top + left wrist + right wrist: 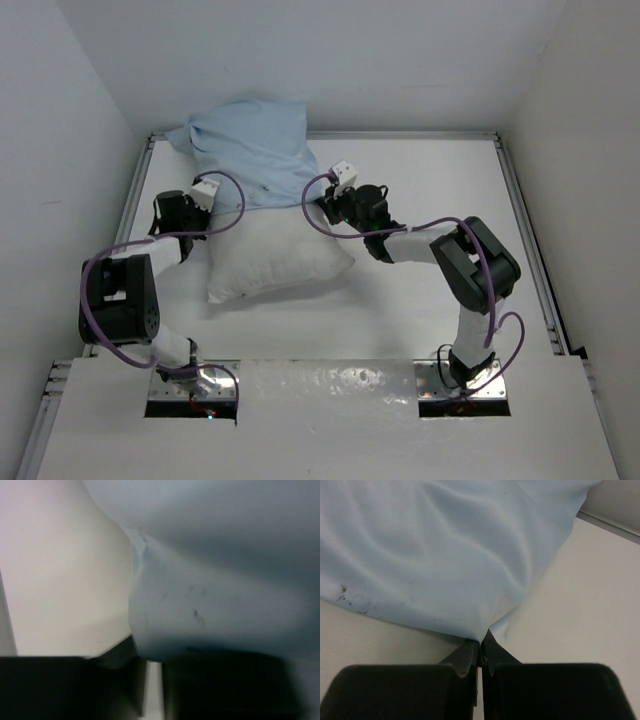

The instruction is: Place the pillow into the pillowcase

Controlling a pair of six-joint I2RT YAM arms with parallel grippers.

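A: 2 soft items on the table (pixel 430 190). Item 1?
B: Item 1, pillow (pixel 275 262): white, plump, lying left of centre. Its near half is bare; its far half sits inside item 2.
A: Item 2?
B: Item 2, pillowcase (pixel 255 150): light blue, wrinkled, covering the pillow's far end, with its closed end bunched toward the far-left corner of the table. Its open hem runs across the pillow from left to right.
A: Grippers, 2. State?
B: Entry for the right gripper (pixel 481 647): at the right end of the hem, fingers pressed together with the blue cloth's edge pinched at their tips. Entry for the left gripper (pixel 152 667): at the left end of the hem, where blue cloth meets white pillow. Its fingers stand close with a thin gap between them, and the cloth's edge reaches down to them. Whether they pinch it I cannot tell.
A: Arms?
B: 2 arms, both reaching from the near edge, 1 on each side of the pillow.
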